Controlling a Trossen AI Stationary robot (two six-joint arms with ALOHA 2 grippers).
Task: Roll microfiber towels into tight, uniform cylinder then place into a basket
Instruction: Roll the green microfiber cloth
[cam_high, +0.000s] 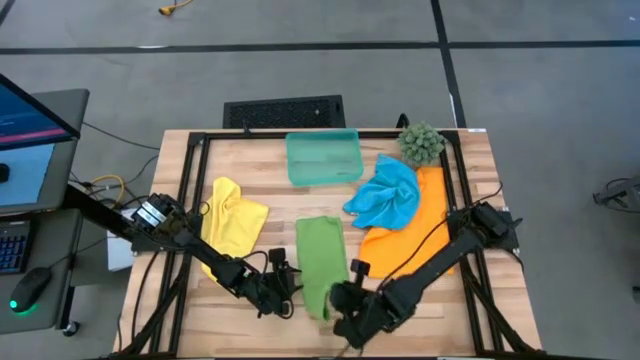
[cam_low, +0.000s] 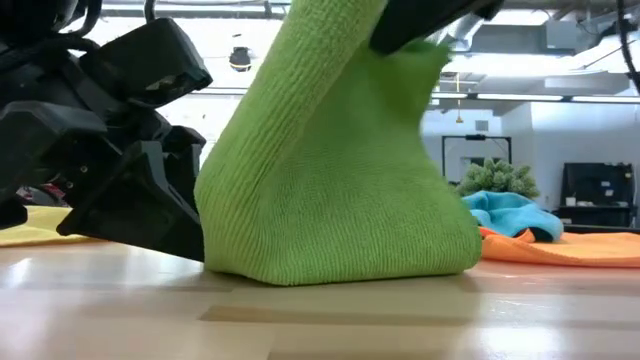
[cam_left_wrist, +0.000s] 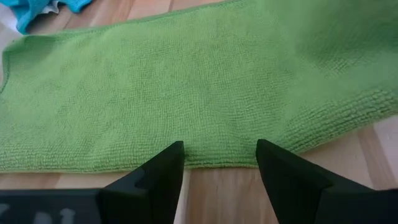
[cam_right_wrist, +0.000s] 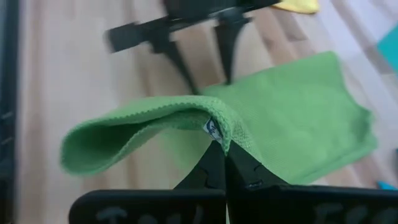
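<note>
Green towel (cam_high: 322, 262) is the active piece: folded into a long strip, lying mid-table at the front, between the two arms. Right gripper (cam_right_wrist: 222, 149) has its fingers pressed together on the near corner of the strip, by the small sewn label, and holds that end lifted clear of the wood. In the low view the cloth rises as a steep tent from the tabletop (cam_low: 320, 310). Likely reason: raise the free end so it can be curled over to start the roll.

Left gripper (cam_left_wrist: 219, 163) sits just beside the strip's long edge, fingers spread, tips low at the table and holding nothing. My read: it waits to pin or tuck the edge while the other arm turns the cloth.

Remaining stock is parked out of the rolling lane. Yellow towel (cam_high: 234, 218) is crumpled on the left, the blue towel (cam_high: 385, 194) is bunched on top of the orange towel (cam_high: 408, 228) on the right. Teal basket (cam_high: 323, 158) sits at the far-centre edge with no towel visibly in it, a spiky green plant ball (cam_high: 421, 143) just beside its right side.

Material: looped microfiber pile with a stitched hem, limp, drapes with no stiffness. Basket is translucent rigid plastic, shallow and rectangular. Table is pale wood planks inside a black frame.
</note>
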